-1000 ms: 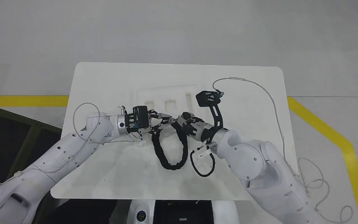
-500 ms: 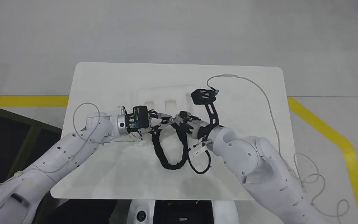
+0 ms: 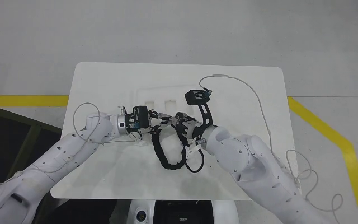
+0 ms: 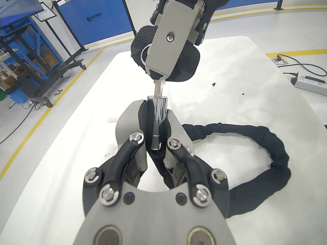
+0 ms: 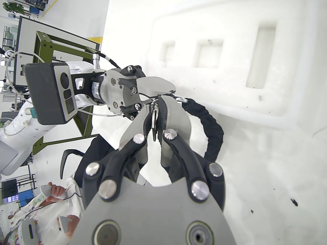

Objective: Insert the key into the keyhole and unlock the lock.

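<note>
Key [image 4: 159, 89] was pinched in the right claw [image 4: 160, 74], its blade in the keyhole at the end of the lock [image 4: 159, 110], which the left claw [image 4: 154, 128] clamped.

White logo + one short word, printed on the blue partition panel [image 4: 102, 21] far off in the room beyond the table. Same mark again on the next panel [image 4: 144, 6] beside it. It's brand print, legible, not copied here. White sign board [image 4: 46, 11] on a stand nr the panels: lines of print, too small to read. Wrist behind the left gripper [image 5: 163, 93]: maybe a printed sticker [image 5: 95, 87], chars too small.
</note>
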Available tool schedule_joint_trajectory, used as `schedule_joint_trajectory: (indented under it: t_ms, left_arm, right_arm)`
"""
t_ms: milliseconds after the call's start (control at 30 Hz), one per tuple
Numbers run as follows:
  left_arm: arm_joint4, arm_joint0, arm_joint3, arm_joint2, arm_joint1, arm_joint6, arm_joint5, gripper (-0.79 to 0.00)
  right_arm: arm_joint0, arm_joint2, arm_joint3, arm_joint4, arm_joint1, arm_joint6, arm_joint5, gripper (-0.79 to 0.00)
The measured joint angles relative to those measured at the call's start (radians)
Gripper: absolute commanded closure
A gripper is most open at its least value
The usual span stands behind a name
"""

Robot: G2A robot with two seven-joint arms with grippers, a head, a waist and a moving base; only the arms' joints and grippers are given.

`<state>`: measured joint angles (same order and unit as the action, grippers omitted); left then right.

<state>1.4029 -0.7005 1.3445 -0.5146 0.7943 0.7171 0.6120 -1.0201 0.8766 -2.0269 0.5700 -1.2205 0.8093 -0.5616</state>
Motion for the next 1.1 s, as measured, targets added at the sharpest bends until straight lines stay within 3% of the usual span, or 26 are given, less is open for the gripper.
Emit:
schedule_joint_trajectory:
  t_ms: [33, 67, 100, 467, 633, 933, 1100]
  left_arm:
    - [0.000, 0.000, 0.000, 0.000, 0.000, 0.000, 0.000, 0.000]
    - [0.000, 0.000, 0.000, 0.000, 0.000, 0.000, 0.000, 0.000]
    - [0.000, 0.000, 0.000, 0.000, 0.000, 0.000, 0.000, 0.000]
    - [-0.014, -0.016, 0.015, -0.016, 0.001, -0.031, -0.002, 0.000]
    - [-0.060, -0.025, 0.002, -0.043, 0.003, -0.029, 0.091, 0.000]
    - [-0.089, 0.022, -0.060, -0.044, 0.026, -0.086, 0.364, 0.000]
    - [-0.130, 0.064, -0.093, 0.007, 0.044, -0.091, 0.401, 0.000]
  right_arm:
    - [0.001, 0.000, 0.002, 0.001, -0.001, 0.000, 0.000, -0.052]
    - [0.002, 0.000, 0.003, 0.000, -0.002, 0.000, 0.001, -0.468]
    - [0.002, 0.000, 0.003, -0.001, -0.003, -0.001, 0.002, -0.785]
    - [-0.025, 0.054, -0.045, -0.001, 0.003, 0.011, 0.057, -0.785]
    - [-0.044, 0.106, -0.058, 0.055, 0.020, 0.062, 0.157, -0.785]
    - [-0.051, 0.197, -0.033, 0.076, 0.053, 0.134, 0.609, -0.785]
    - [-0.044, 0.232, -0.007, 0.085, 0.069, 0.163, 0.862, -0.785]
